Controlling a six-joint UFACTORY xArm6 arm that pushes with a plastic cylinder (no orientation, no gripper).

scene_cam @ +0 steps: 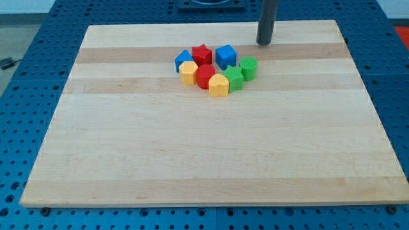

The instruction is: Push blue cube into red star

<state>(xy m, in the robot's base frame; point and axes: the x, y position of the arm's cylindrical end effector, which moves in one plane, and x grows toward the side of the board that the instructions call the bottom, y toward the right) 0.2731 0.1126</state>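
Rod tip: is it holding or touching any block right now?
Nothing is held. My tip stands apart from the cluster, toward the view's upper right of the blue cube.

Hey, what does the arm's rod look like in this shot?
Only the rod shows: a straight, smooth, dark grey cylinder, cut off by the view's top. My tip ends blunt and flat. No cables, markings or joints are visible on it.

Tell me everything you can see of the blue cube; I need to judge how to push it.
The blue cube is a small, solid, glossy block, plastic by its look, sitting upright on the wooden board at the cluster's top. The red star sits just to its left in the view, very close or touching. The green blocks lie to its lower right. My tip stands apart from it, up and to the view's right.
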